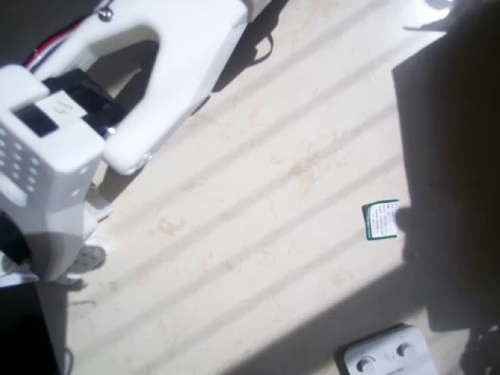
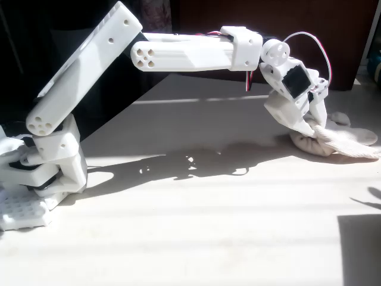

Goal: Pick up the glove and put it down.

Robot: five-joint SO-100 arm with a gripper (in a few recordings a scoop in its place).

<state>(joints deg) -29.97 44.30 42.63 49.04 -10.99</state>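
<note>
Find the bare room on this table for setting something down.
Free: the wide tabletop between the arm's base and the glove. Crowded: around the glove, where the pincer is; also near the card and button box.

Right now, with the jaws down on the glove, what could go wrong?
1. In the fixed view the gripper seems to pinch only a fold of the soft glove, so it could slip out when lifted.
2. The glove lies on the table, with the jaws low against it, so pressing further may scrape the surface.
3. Harsh sun and deep shadows hide exactly how the jaws grip.
</note>
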